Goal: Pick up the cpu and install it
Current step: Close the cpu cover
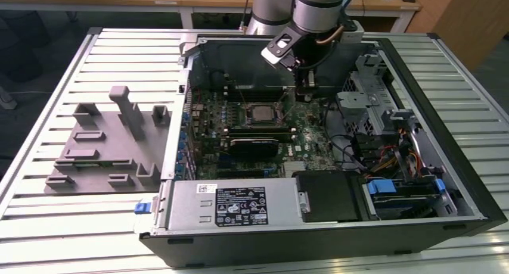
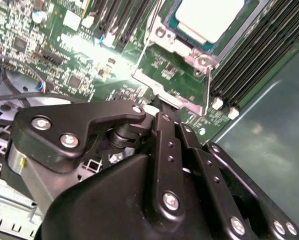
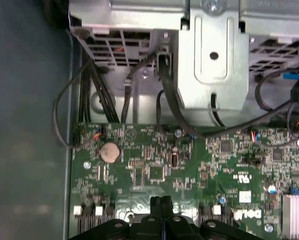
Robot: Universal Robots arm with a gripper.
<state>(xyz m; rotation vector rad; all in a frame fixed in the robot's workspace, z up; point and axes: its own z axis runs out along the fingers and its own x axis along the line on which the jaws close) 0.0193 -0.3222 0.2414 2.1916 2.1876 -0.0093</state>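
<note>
The cpu (image 1: 260, 112) lies flat in the metal-framed socket (image 1: 245, 120) on the green motherboard (image 1: 314, 144) inside the open computer case. In the second wrist view its pale silvery top (image 2: 209, 17) shows inside the socket frame (image 2: 177, 50). My gripper (image 1: 304, 96) hangs low over the board, just to the exterior view's right of the socket. Its black fingers (image 2: 164, 131) are shut together with nothing seen between them, and their tips (image 3: 161, 202) sit close to the socket's edge.
A grey plastic tray (image 1: 104, 144) with upright posts lies on the slatted table at the exterior view's left. Inside the case are the power supply (image 1: 230, 205), a metal drive cage (image 3: 209, 60) with black cables (image 3: 167, 100), and memory slots (image 2: 254, 55) beside the socket.
</note>
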